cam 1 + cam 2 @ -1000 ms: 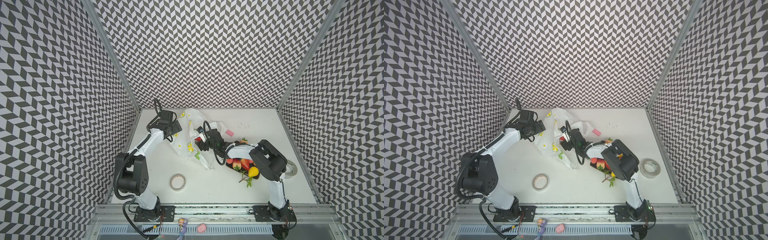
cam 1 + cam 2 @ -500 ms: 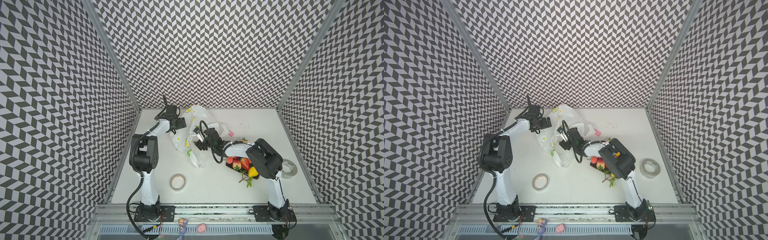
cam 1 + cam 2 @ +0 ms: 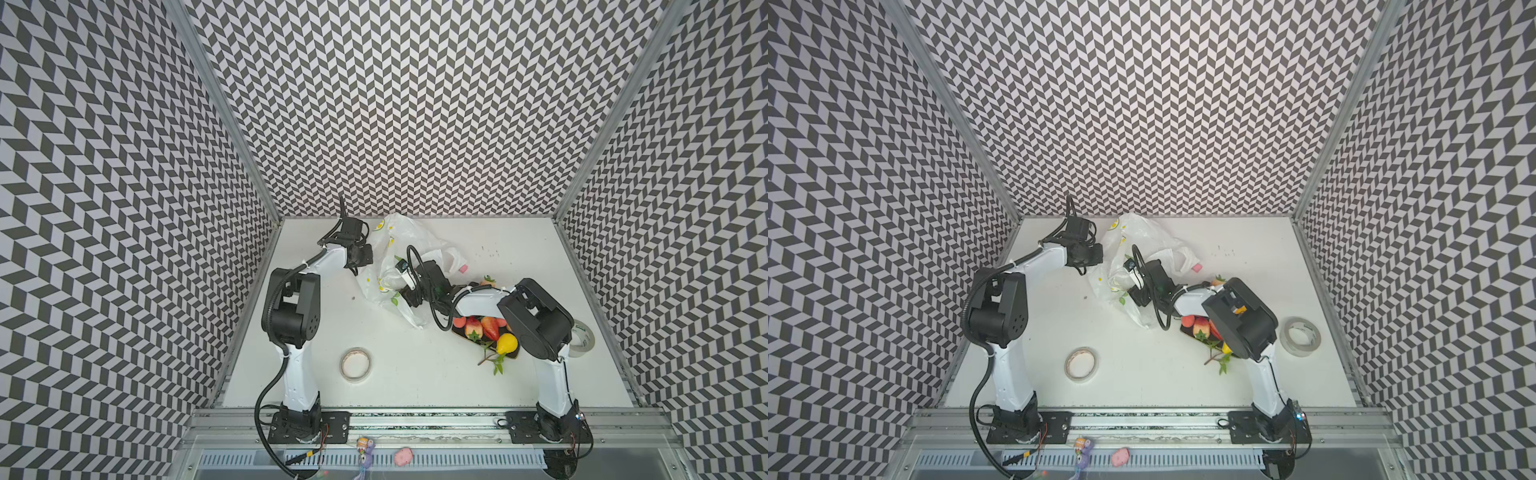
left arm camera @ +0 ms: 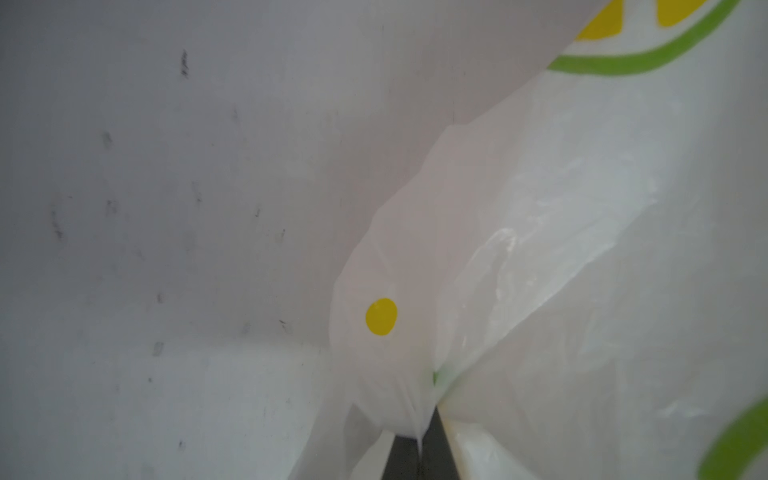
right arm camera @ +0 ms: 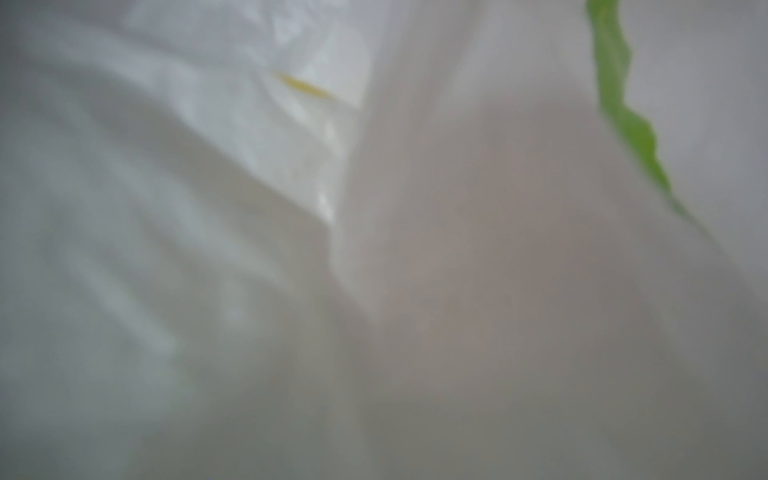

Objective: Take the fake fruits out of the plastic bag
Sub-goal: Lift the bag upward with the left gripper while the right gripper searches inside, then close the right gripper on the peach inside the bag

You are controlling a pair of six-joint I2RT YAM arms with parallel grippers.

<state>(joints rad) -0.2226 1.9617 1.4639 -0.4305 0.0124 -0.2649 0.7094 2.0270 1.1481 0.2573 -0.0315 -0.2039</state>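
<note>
A: In both top views, where's the plastic bag (image 3: 409, 239)?
B: Crumpled by the table's (image 3: 415, 374) far edge, long axis running toward the near edge. The left pincer (image 3: 369, 254) sits at its far-left flank. The right pincer (image 3: 409, 294) is among its middle folds, so nearer anything inside. Some fake fruits (image 3: 484, 328) lie on the tray (image 3: 457, 331) toward the right edge.
A: Left wrist view?
B: Pressed together, pinching a fold of film.
A: Right wrist?
B: Just blurred film; spread or not, I cannot tell. Possibly a fruit remains inside.
</note>
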